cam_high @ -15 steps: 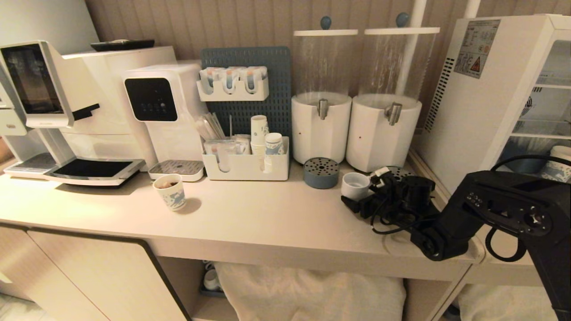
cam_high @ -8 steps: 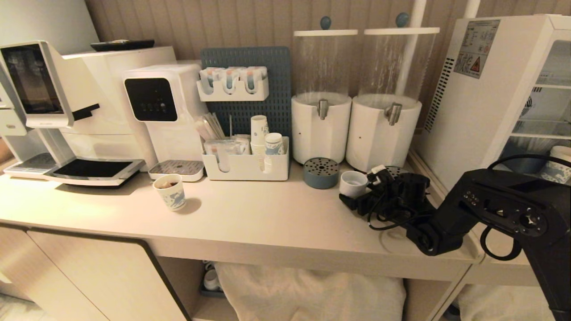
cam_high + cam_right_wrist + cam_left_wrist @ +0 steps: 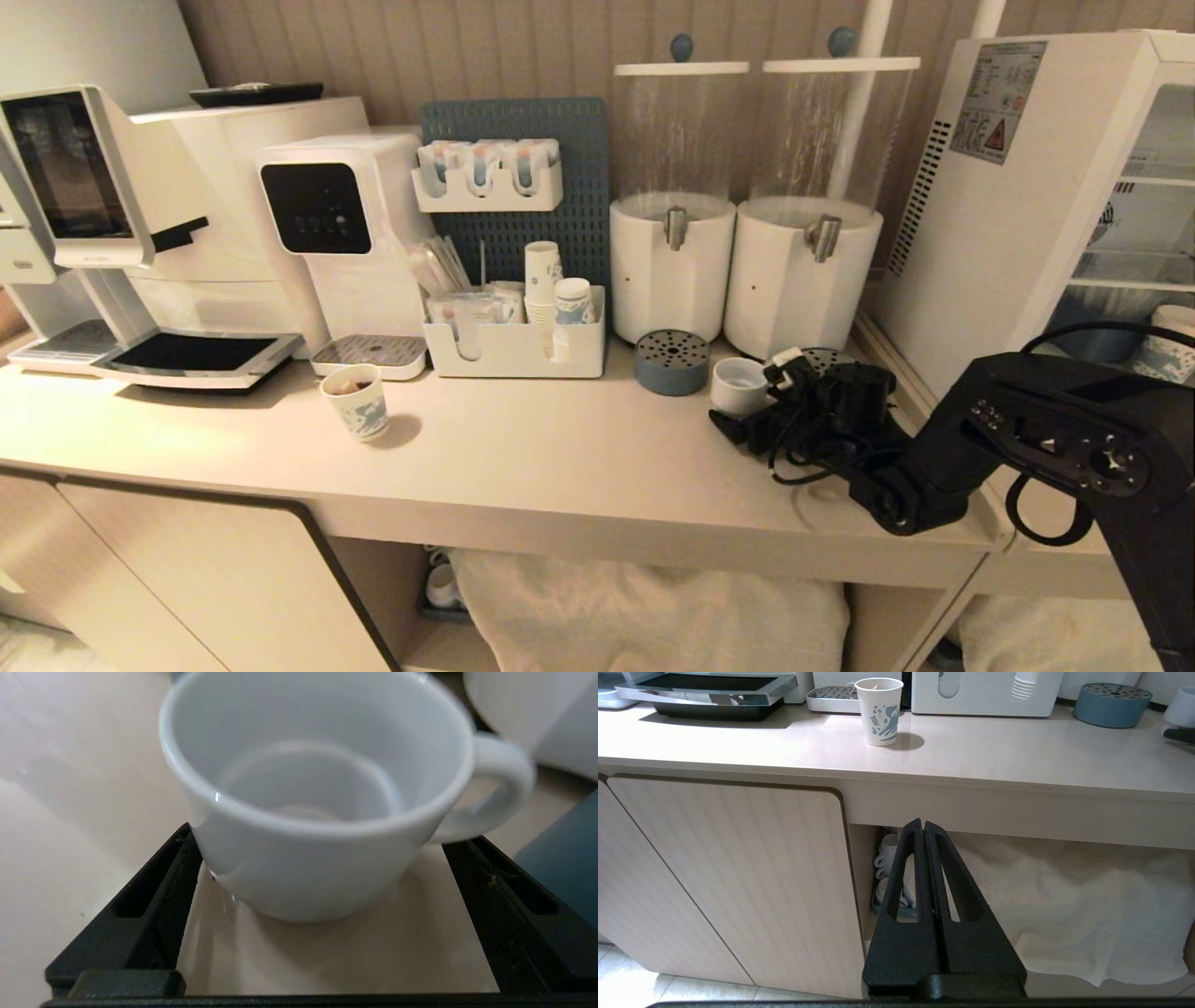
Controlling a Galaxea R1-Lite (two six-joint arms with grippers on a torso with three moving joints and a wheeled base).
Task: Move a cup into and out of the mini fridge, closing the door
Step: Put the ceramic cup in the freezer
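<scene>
While the right gripper (image 3: 322, 891) stands on the counter (image 3: 523, 457) with its black fingers (image 3: 154, 896) spread wide, the cup (image 3: 317, 812) sits upright between them, empty, its handle turned toward one finger; whether either finger touches the cup wall cannot be told. Seen from the head, this cup (image 3: 738, 385) lies just ahead of the right gripper (image 3: 747, 415), with a blue perforated disc (image 3: 672, 361) close beside it and the two white drink dispensers (image 3: 738, 271) beyond. Behind the arm stands the mini fridge (image 3: 1018, 187). Down in front of the cabinet, the left gripper (image 3: 924, 833) hangs with its fingers pressed together, holding nothing.
</scene>
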